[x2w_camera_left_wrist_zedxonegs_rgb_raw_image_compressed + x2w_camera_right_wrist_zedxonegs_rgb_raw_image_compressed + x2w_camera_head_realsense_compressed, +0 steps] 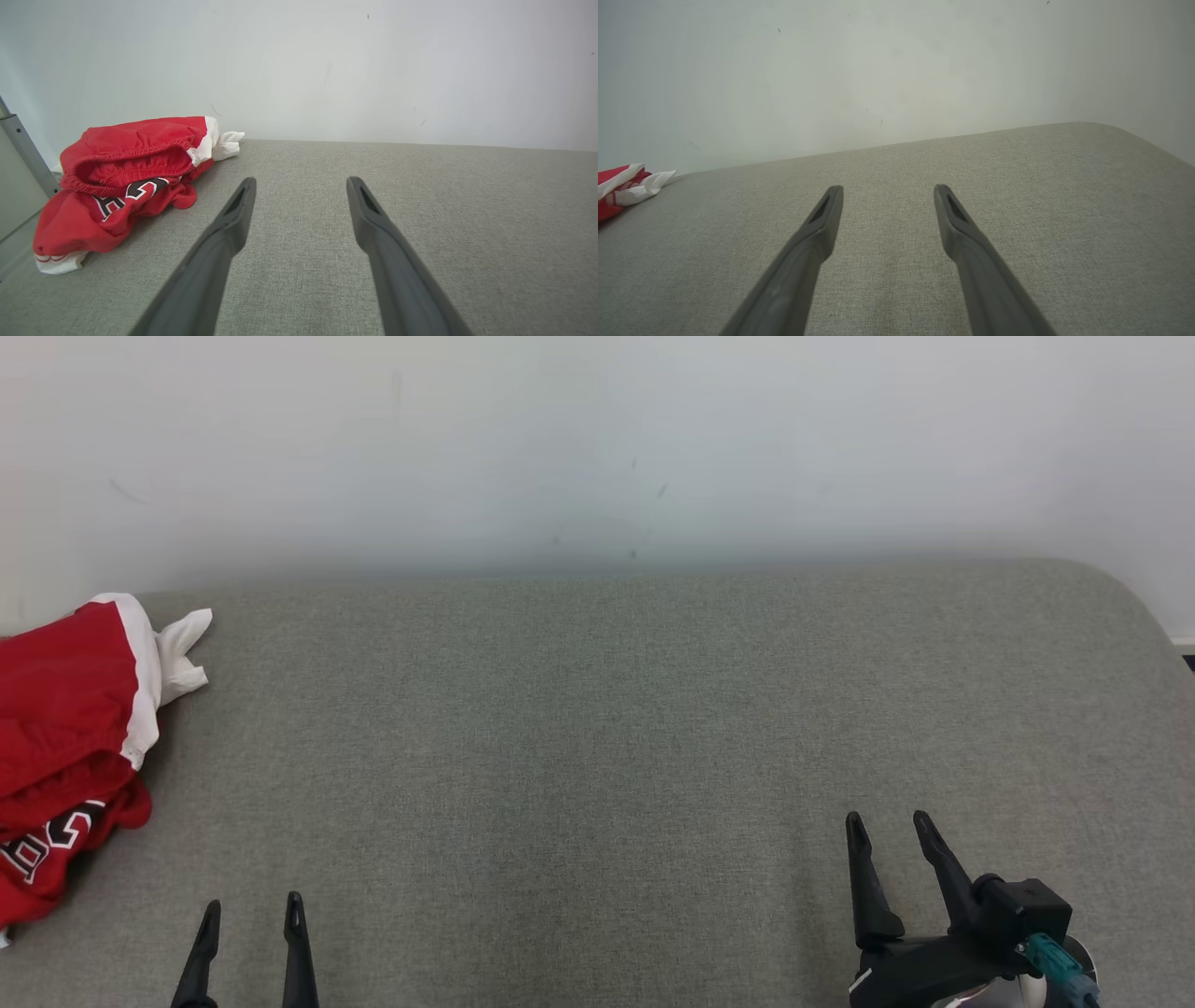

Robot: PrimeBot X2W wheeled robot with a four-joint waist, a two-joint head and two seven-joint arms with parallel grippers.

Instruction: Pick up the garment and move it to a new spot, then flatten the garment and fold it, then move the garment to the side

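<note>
Grey upholstered surface [597,728] stretches bare to the right of the crumpled red garment [65,747] heaped on it. The left gripper [254,902] waits near the garment, on its right; the right gripper [888,819] is well apart from it. Both have jaws spread, holding nothing. The left should probably reach, pinching the thick elastic waistband, not a loose fold.

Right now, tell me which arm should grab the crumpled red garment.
Left. The left gripper is open and nearest the red garment, bunched at the left edge of the grey surface. The right gripper, also open, sits far across it.
</note>
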